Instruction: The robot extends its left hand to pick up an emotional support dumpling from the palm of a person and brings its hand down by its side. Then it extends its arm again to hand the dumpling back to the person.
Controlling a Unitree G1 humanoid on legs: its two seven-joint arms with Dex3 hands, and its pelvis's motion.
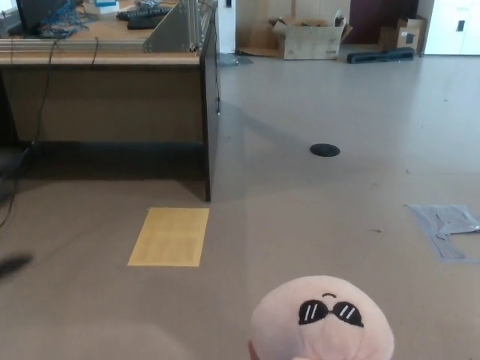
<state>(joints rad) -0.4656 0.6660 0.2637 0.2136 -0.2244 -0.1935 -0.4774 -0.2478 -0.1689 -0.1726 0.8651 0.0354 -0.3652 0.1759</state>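
The emotional support dumpling (322, 322) is a round pink plush with a black sunglasses face. It sits at the bottom edge of the head view, right of centre, and its lower part is cut off. Only a sliver of the person's hand (251, 350) shows under its left side. At the left edge, over the floor, there is a dark blurred streak (13, 265). It looks like the tip of my left hand coming in, far from the dumpling. My right hand does not show.
A wooden desk (112, 90) with cables and a keyboard stands at the back left. On the floor are a yellow sheet (169, 236), a black disc (325, 150) and a grey tape patch (450, 229). Cardboard boxes (311, 37) stand by the far wall.
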